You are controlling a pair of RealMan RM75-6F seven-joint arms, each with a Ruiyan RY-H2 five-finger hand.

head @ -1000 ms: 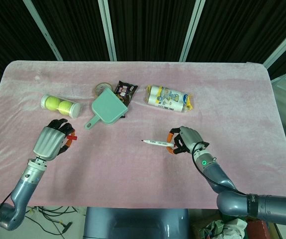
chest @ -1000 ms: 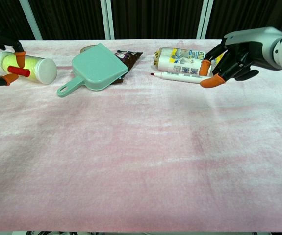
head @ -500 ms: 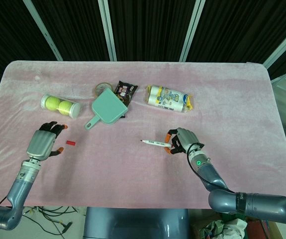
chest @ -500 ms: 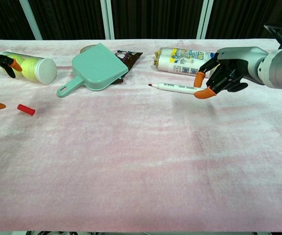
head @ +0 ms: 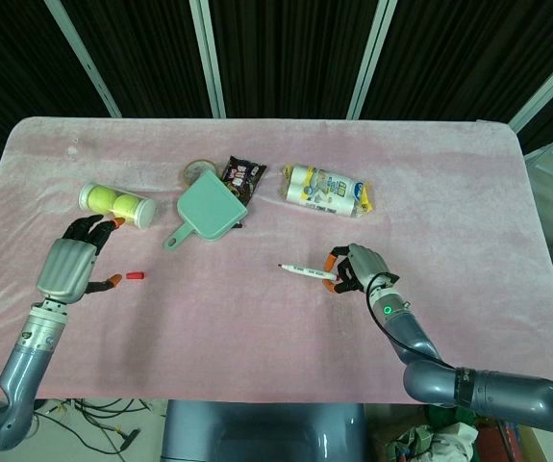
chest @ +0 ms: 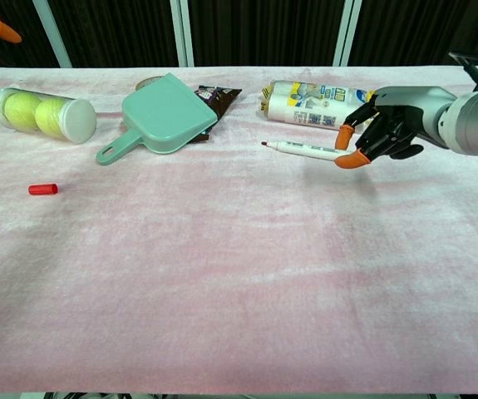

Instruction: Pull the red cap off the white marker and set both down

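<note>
Pink-clothed table [head: 430, 183]: red cap [head: 136, 277] lies loose at 9 o'clock beside the empty, spread left hand [head: 67, 269], while right hand [head: 358, 269] pinches the light, stiff, probably slick white marker [head: 307, 272] by its tail end at 4 o'clock.

table cloth [head: 257, 318]: pink, matt, fuzzy | dustpan [head: 207, 210]: smooth plastic | tennis-ball tube [head: 117, 203]: clear glossy plastic

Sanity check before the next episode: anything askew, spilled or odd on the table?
Nothing spilled or damaged. The red cap lies alone on the cloth; the right hand holds the uncapped white marker, not yet set down. The left hand holds nothing.
</note>
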